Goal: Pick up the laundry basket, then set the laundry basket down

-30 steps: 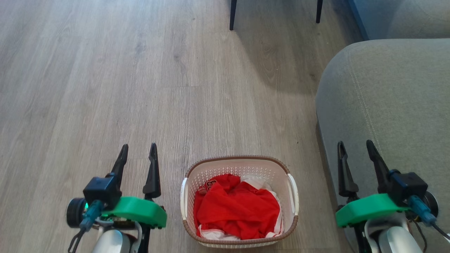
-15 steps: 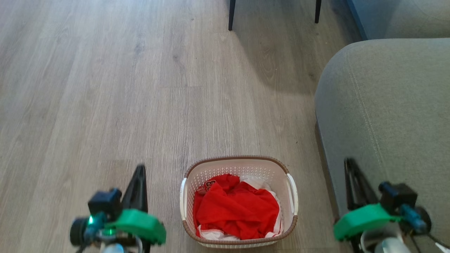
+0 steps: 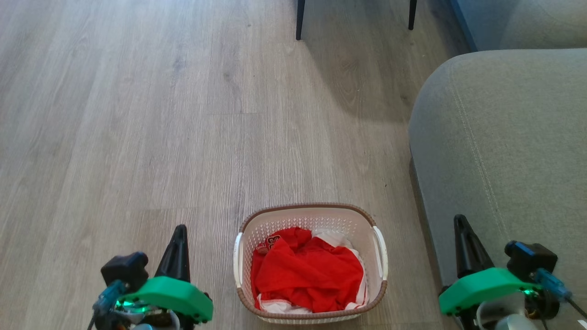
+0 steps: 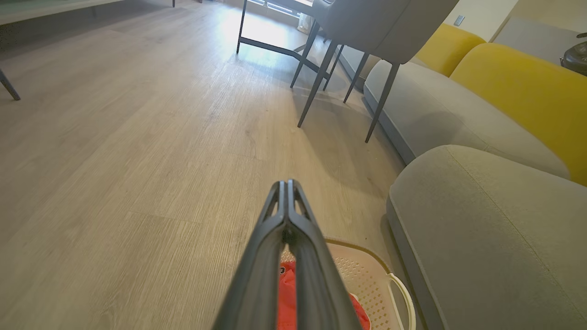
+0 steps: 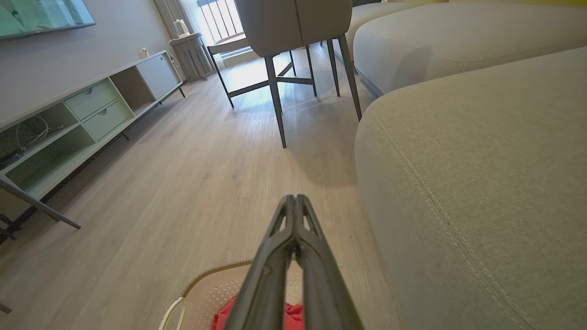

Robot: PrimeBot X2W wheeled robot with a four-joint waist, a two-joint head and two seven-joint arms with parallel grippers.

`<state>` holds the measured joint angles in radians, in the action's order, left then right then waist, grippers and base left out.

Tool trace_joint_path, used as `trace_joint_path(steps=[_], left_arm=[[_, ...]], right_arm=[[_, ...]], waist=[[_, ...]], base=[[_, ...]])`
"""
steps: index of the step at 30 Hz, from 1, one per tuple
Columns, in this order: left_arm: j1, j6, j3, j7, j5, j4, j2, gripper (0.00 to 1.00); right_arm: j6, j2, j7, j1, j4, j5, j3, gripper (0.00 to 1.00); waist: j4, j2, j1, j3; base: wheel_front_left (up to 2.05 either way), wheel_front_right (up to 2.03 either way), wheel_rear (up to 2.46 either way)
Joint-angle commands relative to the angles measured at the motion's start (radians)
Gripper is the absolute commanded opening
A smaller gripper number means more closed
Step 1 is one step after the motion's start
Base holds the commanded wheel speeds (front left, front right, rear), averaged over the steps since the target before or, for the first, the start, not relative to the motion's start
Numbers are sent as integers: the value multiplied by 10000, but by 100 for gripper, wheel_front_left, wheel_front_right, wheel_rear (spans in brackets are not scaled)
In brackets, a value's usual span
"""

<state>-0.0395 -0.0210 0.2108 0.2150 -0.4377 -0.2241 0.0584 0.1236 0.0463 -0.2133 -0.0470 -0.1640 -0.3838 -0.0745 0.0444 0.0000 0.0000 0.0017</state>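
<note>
The laundry basket [image 3: 312, 215], cream-white and perforated with a brown rim and white side handles, stands on the wood floor at the bottom middle of the head view, holding red and white clothes [image 3: 308, 271]. My left gripper [image 3: 179, 229] is to its left, shut with nothing in it. To the basket's right, beside the sofa, my right gripper [image 3: 459, 219] is shut and empty as well. In the left wrist view the closed fingers [image 4: 287, 185] point over the floor, the basket [image 4: 367, 270] below them. The right wrist view shows closed fingers [image 5: 294, 200] above the basket [image 5: 206, 286].
A grey sofa [image 3: 504, 137] fills the right side, close to the basket and my right arm. Dark chair legs [image 3: 300, 20] stand on the floor farther ahead. A low white cabinet [image 5: 91, 110] lines the wall. Yellow cushions [image 4: 518, 87] sit on the sofa's far part.
Both grippers have gone from open to shut, with nothing between the fingers. Both arms have drawn back toward the bottom of the head view. The basket has not moved.
</note>
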Motion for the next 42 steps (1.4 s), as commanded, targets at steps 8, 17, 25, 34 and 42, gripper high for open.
trace_joint_path(steps=[8, 17, 25, 34, 42], left_arm=[[601, 172, -347, -199, -990, 229, 81, 0], [680, 292, -541, -422, -1992, 188, 112, 0], [741, 398, -724, -627, -2874, 166, 133, 0], [812, 517, -937, -865, -3859, 133, 150, 0], [869, 609, -1107, -1054, -4618, 104, 159, 0]], right_arm=[[13, 160, 184, 495, 194, -1055, 110, 0], [18, 198, 402, 583, 109, -2103, 200, 0], [23, 224, 604, 662, 35, -3026, 289, 0], [28, 248, 839, 751, -51, -4057, 398, 0], [32, 262, 1025, 820, -118, -4850, 488, 0]], waist=[[-31, 0, 0, 1], [-67, 0, 0, 2], [-100, 0, 0, 3], [-136, 0, 0, 5], [-165, 0, 0, 6]], base=[[0, 0, 0], [0, 0, 0], [0, 0, 0], [0, 0, 0], [0, 0, 0]])
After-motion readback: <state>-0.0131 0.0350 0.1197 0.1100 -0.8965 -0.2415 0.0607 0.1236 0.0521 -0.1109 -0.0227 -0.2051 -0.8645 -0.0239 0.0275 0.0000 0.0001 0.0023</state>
